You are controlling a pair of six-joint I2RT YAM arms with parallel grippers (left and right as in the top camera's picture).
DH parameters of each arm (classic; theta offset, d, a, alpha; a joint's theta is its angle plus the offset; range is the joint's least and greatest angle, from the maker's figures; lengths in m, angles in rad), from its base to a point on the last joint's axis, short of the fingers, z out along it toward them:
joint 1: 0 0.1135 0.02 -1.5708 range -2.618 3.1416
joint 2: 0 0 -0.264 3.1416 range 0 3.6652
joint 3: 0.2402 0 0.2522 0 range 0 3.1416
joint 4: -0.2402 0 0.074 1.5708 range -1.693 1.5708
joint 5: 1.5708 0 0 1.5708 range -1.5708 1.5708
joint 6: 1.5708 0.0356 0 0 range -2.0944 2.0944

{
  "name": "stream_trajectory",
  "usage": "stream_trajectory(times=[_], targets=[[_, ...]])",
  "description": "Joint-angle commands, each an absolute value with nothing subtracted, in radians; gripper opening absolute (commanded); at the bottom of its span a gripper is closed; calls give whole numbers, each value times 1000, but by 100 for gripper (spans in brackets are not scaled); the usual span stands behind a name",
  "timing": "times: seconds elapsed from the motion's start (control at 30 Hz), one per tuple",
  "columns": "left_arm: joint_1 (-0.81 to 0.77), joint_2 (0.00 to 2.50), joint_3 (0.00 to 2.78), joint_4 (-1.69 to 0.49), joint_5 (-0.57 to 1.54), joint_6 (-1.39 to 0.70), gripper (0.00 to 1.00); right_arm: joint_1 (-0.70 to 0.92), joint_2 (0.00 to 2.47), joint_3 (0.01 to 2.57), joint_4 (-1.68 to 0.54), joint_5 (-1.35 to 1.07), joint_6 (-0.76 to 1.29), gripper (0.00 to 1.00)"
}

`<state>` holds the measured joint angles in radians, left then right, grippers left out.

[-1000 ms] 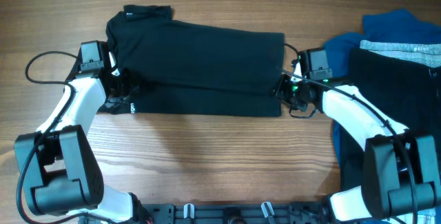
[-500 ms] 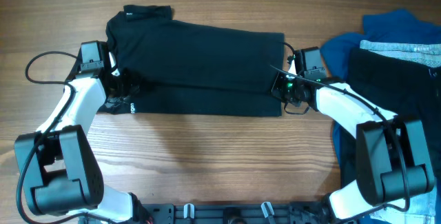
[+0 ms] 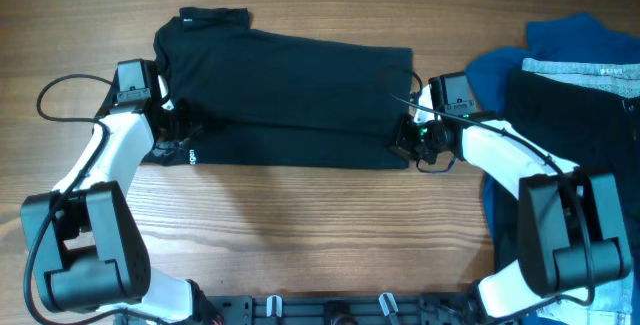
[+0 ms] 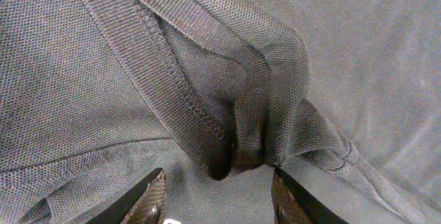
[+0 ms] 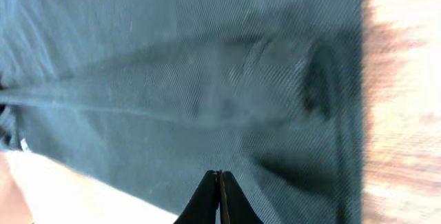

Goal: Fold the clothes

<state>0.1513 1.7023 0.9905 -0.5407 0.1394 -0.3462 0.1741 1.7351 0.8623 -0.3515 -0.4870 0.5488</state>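
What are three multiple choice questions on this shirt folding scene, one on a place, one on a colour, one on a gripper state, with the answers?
1. Where on the table does the spare pile of clothes lie?
A. At the right edge
B. At the left edge
C. Front centre

2. What colour is the garment at the back of that pile?
A. Red
B. Blue
C. Yellow

3. How is the left gripper set over the black shirt?
A. Open
B. Pressed shut
C. Clamped on a hanger

Answers:
1 A: in the overhead view, the pile sits beside the right arm.
2 B: blue cloth shows beyond the grey waistband.
3 A: the left wrist view shows its fingers apart, with bunched fabric beyond them.
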Motion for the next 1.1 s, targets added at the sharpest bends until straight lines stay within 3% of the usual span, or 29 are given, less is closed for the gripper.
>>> stream_trajectory(times=[0.0,0.17,0.3,0.43,0.7,0.8,0.83,0.93,1.07], targets=[[148,1708,1002,-540,144,-340,50,177,1784,858,-284,-414,577,4],[148,1708,1002,-539,144,-341,50,177,1803,858,-184,-321,636,4],[148,1708,1002,-539,144,-340,51,176,1803,858,43,-417,706,4],[148,1708,1002,-540,144,-340,55,169,1789,858,50,-423,653,4],[154,1583,1092,-647,194,-291,62,116,1465,862,-245,-424,498,16],[155,1502,1158,-724,184,-269,67,116,1349,877,-420,-423,499,31],[155,1484,1164,-779,147,-276,67,116,1344,877,-487,-424,499,43],[205,1500,1161,-936,43,-361,66,117,1389,875,-665,-411,496,45],[371,1542,1144,-1000,62,-375,66,120,1560,875,-685,-413,497,40]])
